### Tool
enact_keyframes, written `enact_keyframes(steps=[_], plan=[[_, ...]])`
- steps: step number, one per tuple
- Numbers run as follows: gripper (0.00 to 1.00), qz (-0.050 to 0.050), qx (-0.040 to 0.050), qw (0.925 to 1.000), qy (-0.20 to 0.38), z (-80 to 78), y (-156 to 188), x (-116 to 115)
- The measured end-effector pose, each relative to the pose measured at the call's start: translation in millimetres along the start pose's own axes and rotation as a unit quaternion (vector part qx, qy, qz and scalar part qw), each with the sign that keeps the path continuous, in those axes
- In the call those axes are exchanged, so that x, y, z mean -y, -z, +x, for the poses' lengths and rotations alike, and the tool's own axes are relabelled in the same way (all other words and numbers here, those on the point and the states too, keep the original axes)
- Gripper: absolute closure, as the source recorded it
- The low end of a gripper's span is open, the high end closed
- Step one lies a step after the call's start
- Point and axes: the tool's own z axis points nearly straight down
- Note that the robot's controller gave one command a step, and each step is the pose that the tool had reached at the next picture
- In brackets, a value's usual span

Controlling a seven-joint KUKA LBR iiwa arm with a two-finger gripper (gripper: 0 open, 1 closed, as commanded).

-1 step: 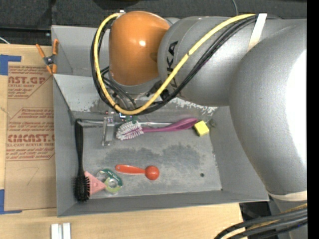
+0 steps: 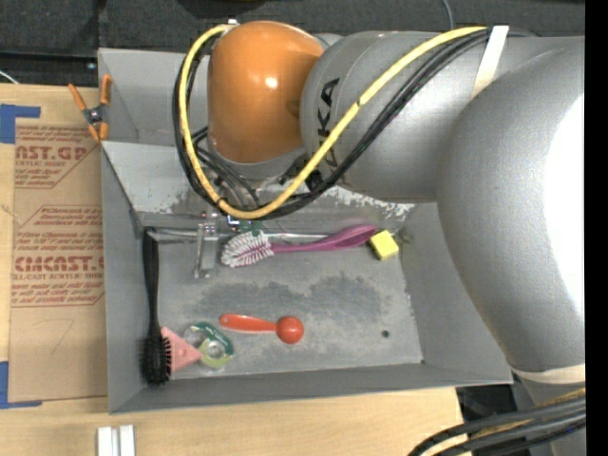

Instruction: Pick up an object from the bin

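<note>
Grey arm (image 2: 494,160) loomed over the scuffed grey bin (image 2: 313,297). Its gripper (image 2: 205,255) hung just left of one purple brush (image 2: 285,246); open or closed, I couldn't tell. Right of the brush lay one yellow block (image 2: 383,245); nearer me, one orange spoon (image 2: 261,324), one black hairbrush (image 2: 152,302) and one pink wedge (image 2: 178,350).

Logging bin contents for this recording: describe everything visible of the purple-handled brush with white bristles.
The purple-handled brush with white bristles lies flat on the grey metal bin's floor near its back wall, by the arm's orange cover. Its slim, plastic-looking handle runs rightward, ending beside a small yellow block; whether they touch is unclear. The bristled head points left.
</note>
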Motion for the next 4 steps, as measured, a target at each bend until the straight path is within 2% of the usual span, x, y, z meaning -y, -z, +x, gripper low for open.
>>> enact_keyframes(steps=[1,2,3,4], plan=[[0.0,-0.001,0.0057,0.9988,-0.049,10.1,100,63],[0.0,-0.002,0.0069,0.9993,-0.038,9.8,87,60],[0.0,0.0,0.0068,0.9857,0.168,-2.1,76,42],[0.0,0.0,-0.0012,0.9991,0.043,46.1,11,69]])
